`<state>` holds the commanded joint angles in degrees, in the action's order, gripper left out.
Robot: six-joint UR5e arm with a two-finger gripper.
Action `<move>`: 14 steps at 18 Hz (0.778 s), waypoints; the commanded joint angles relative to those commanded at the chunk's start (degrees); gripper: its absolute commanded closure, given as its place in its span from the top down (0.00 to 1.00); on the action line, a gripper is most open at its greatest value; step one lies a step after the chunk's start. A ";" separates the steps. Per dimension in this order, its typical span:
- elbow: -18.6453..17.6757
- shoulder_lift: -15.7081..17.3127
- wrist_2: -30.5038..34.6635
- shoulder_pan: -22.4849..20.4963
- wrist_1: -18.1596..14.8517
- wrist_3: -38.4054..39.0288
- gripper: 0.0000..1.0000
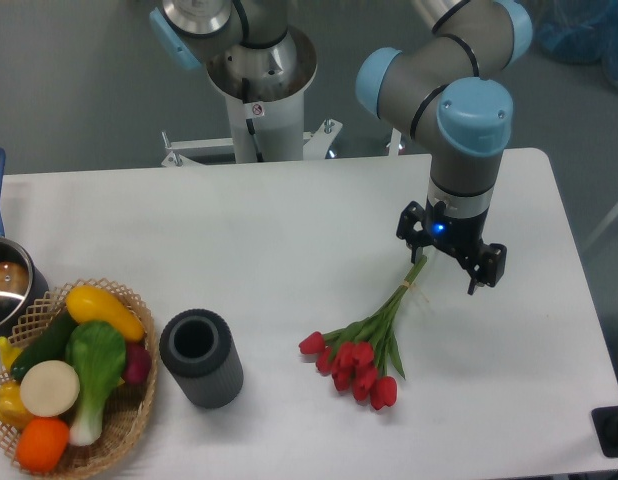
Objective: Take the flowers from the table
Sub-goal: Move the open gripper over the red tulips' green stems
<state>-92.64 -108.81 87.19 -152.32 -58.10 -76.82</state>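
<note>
Flowers (361, 355) are lying flat on the table (289, 220), red buds fanned out toward the camera and the green stems running up and away into a tied bundle. Using the flowers as the landmark for everything else: the gripper (451, 258) is right by the stem end in the image, up and to the right of the buds, pointing straight down. Fingers look spread apart w/ the stem tips lining up with the left one in the image, but nothing clamped yet afaict. Can't tell if it's touching the stems or hovering above, single cam angle doesn't give height.

Going for the stem end makes sense imo: that's where the bunch is tied and thinnest, so both fingers can fit around it, and you don't crush the buds.

Other stuff, all left of the flowers: a dark grey cylinder cup (200, 358) standing upright, nearest to the buds but not touching. Further left a wicker basket (124, 420) full of toy veg, and past that a pot (9, 285) at the table edge. None of it is in the way.

Prob next: shift a little so the stems are centred, go down, close, lift. Risk is the long bunch drooping or slipping since it's held way off its middle.
</note>
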 joint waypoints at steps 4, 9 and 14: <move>-0.09 0.00 0.00 0.35 0.09 0.53 1.00; -0.26 -0.70 -0.17 2.37 0.44 6.14 1.00; -4.30 -0.62 -5.98 2.20 5.09 6.33 1.00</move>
<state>-96.94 -109.42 81.21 -150.12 -53.01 -70.48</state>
